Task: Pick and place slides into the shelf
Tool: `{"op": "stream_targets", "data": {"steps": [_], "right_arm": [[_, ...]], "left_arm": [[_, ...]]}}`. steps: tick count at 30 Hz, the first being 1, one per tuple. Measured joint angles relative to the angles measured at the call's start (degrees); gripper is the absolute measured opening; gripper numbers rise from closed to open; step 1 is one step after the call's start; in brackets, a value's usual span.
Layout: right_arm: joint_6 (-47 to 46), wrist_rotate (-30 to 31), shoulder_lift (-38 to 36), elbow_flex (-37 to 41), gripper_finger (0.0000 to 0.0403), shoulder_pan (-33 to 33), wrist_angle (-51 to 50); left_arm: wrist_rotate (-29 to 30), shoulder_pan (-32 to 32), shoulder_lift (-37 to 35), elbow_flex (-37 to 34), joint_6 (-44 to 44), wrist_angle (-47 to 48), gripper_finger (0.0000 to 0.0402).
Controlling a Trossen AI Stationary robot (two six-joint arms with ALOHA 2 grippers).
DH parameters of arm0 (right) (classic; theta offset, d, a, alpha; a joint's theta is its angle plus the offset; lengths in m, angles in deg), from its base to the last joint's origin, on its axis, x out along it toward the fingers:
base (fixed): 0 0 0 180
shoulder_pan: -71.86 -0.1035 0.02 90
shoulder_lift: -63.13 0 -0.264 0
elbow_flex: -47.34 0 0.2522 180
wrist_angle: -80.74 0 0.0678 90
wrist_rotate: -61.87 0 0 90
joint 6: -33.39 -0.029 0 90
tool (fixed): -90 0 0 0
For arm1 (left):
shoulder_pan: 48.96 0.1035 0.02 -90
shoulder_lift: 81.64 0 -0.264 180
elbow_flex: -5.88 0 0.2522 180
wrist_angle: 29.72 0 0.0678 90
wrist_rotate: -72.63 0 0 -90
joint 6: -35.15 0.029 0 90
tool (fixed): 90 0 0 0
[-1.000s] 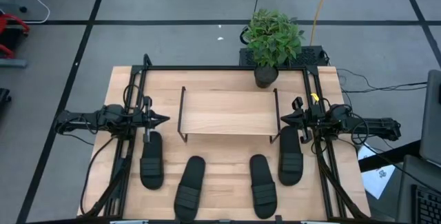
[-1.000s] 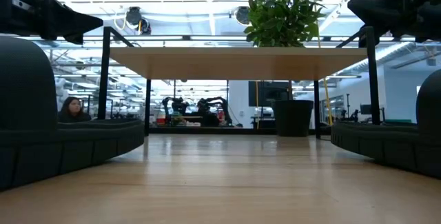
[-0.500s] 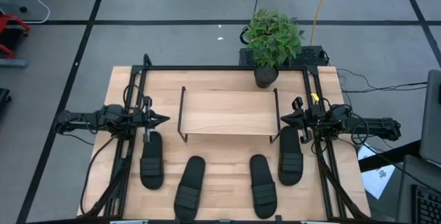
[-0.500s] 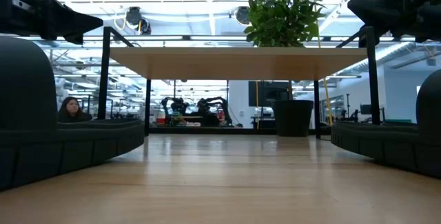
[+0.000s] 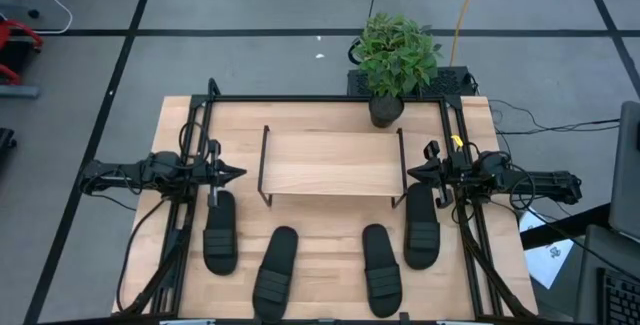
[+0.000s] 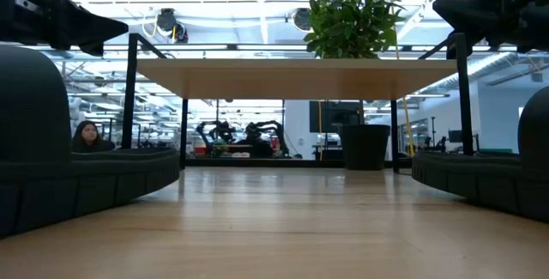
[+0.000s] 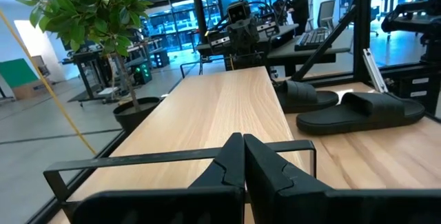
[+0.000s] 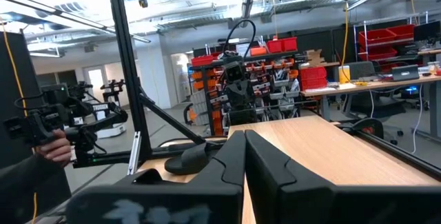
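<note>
High view: four matching all-black slip-on sandals lying flat in a loose row on the pale wooden tabletop, on the 6 o'clock side of the small low rack, a light wooden board on thin black wire frame. Far-left sandal, inner-left sandal, inner-right sandal, far-right sandal. Rack bare of sandals. Potted green plant at the rack's 12 o'clock. Left gripper at the rack's 9 o'clock, right gripper at its 3 o'clock, both closed on nothing, each well above an outer sandal's end.

Low view: rack board seen edge-on, sandals as dark bulks either side; a seated person far behind.

Left wrist view: fingers pressed together, two sandals beyond the rack board.

Right wrist view: fingers likewise together; a person's hand with a device in the room beyond.

Handling, judged: light, moulded foam or rubber, slightly flexible, matte and not slippery, not fragile. Best hold likely across the wide ribbed strap, or pinching the sole edge.

No brand, label or legible writing.
</note>
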Motion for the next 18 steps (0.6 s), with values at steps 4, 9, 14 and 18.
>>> {"op": "stream_targets", "data": {"steps": [4, 9, 14, 18], "right_arm": [[-0.01, 0.00, -0.01, 0.00, 0.0000, -0.01, 0.96], [0.02, 0.02, 0.01, 0.01, 0.0000, -0.01, 1.49], [1.96, 0.01, -0.01, 0.01, 0.0000, 0.00, 4.29], [4.80, 0.03, -0.01, 0.01, 0.0000, 0.01, 5.49]], "left_arm": [[0.00, -0.01, 0.01, 0.01, -1.37, -0.01, 0.0001], [-0.56, 0.00, 0.02, 0.01, -3.51, -0.09, 0.0001], [-3.38, -0.02, 0.02, 0.02, -6.66, -0.76, 0.0001], [-3.10, -0.02, 0.02, 0.02, -7.11, -2.66, 0.0001]]}}
